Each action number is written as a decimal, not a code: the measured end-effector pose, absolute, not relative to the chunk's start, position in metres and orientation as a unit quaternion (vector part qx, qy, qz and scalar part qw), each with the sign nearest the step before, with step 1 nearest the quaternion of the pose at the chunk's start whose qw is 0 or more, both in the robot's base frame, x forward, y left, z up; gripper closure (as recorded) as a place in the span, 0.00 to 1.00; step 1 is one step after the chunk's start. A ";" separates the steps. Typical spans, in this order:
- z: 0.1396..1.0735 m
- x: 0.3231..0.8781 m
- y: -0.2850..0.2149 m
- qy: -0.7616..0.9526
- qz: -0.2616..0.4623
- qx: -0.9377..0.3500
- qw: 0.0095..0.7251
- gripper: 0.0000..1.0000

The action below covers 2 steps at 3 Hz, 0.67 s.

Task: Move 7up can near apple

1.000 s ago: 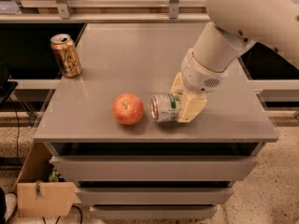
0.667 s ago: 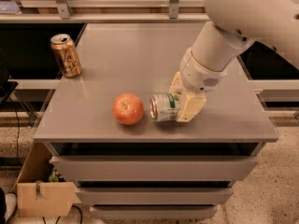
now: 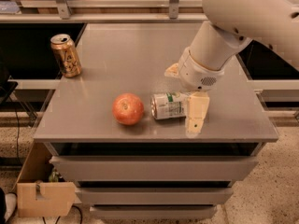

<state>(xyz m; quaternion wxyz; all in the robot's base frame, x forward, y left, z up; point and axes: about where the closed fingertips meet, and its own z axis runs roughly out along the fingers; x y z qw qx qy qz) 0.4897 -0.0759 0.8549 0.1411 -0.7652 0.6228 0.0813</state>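
Note:
The 7up can (image 3: 167,106), silver-white with green lettering, lies on its side on the grey table (image 3: 140,50). Its silver end faces the apple (image 3: 128,108), a finger's width to its left. The apple is red-orange and sits near the table's front edge. My gripper (image 3: 184,94) is over the can's right end. It is open, with one finger beyond the can and the other finger (image 3: 196,115) in front of its right end. The fingers stand wider than the can.
A gold-brown can (image 3: 66,55) stands upright at the table's far left corner. The table's front edge runs just in front of the apple and the can. Drawers are below. A cardboard box (image 3: 44,197) sits on the floor at the lower left.
The gripper's fingers have spread apart around the 7up can, and the near finger now reaches closer to the front edge. The can and the apple have stayed in place.

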 end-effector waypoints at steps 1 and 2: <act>0.854 0.490 -0.076 0.622 0.085 -0.765 0.143 0.00; 0.856 0.492 -0.077 0.618 0.092 -0.767 0.147 0.00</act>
